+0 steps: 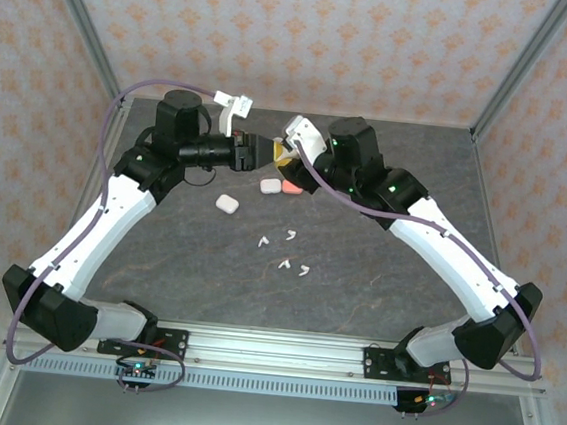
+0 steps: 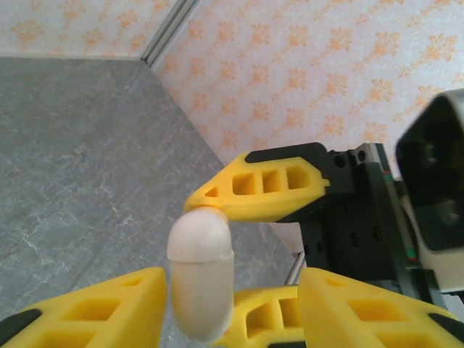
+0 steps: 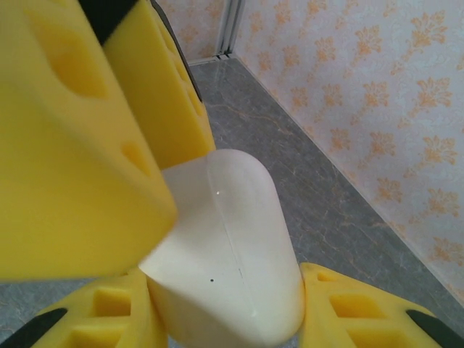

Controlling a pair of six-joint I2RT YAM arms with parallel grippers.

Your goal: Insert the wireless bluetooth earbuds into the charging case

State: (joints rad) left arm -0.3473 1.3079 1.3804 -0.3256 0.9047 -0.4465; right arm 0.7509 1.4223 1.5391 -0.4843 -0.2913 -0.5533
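Right gripper [image 3: 225,281] clamps the white charging case [image 3: 232,246] in mid-air. Left gripper [image 2: 232,275] sits part open round it, one finger touching, gap at the other. Loose white case [image 1: 227,203], another white case [image 1: 269,184] and pink case [image 1: 291,186] lie just under the grippers. Four white earbuds [image 1: 289,235] lie farther toward the bases. Grey stone-look table [image 1: 388,273], orange floral walls [image 1: 281,31].

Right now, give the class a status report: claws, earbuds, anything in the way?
Right claw shut on white pebble-shaped plastic case; left claw straddling it, grip unclear. White stemmed plastic earbuds loose on grey table. Case lid looks closed.
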